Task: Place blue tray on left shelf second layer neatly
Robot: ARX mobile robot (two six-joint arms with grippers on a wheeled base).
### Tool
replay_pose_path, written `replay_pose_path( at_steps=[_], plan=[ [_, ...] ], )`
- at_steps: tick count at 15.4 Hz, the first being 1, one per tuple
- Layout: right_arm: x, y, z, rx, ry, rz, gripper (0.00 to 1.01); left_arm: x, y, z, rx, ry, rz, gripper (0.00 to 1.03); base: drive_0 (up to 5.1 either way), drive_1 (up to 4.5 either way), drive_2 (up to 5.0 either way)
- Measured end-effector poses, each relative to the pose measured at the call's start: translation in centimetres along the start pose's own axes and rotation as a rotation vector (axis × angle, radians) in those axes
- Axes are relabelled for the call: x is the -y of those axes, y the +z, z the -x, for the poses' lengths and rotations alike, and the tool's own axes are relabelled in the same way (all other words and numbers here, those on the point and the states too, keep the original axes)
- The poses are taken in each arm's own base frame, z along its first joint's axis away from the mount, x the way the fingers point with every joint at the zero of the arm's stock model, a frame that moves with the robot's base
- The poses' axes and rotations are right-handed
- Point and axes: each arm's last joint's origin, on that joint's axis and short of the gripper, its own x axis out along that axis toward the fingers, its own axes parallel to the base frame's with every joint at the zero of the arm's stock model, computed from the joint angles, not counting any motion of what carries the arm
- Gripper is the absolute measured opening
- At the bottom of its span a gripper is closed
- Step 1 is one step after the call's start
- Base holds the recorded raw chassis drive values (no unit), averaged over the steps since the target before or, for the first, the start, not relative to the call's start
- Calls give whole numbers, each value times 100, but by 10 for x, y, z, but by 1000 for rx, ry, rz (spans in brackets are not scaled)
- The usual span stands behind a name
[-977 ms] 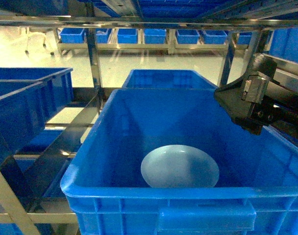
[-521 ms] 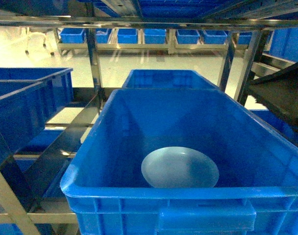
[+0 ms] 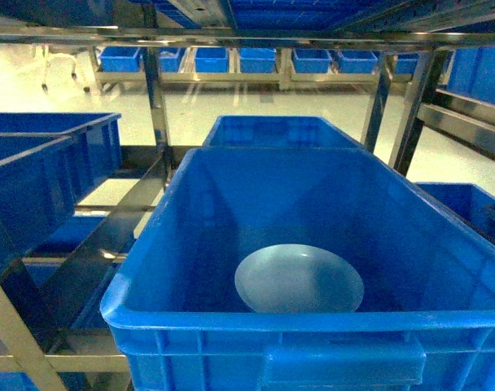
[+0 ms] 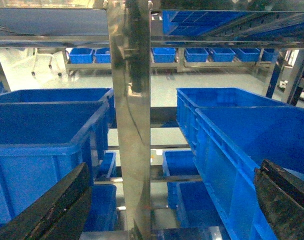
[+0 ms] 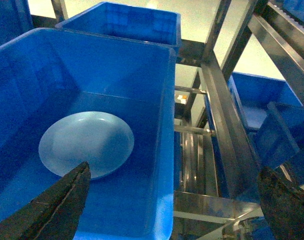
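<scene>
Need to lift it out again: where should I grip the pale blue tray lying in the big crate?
Pinch the blue tray by its low raised rim, coming from straight above. It lies flat on the floor of the crate, whose tall walls block any sideways approach. The rim nearest the right gripper looks easiest.

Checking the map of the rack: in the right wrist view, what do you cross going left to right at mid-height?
Left wall of the deep blue crate → pale blue tray lying on the crate floor → the crate's right wall → steel rack upright → another blue crate on the neighbouring shelf.
</scene>
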Motion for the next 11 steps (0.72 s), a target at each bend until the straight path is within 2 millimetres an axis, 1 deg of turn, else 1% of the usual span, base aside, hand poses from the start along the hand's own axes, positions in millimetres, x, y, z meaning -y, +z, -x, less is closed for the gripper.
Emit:
replay_pose_path(
  at_steps=[8,10,11],
  plan=[
    [0,-1,7,22,-41,18,98,0,0,0,0,0,0,98,0,0,0],
    [1,-2,10,36,-58,24,98,0,0,0,0,0,0,98,0,0,0],
    [2,-3,17,96,-91,30,98,0,0,0,0,0,0,98,0,0,0]
  ],
)
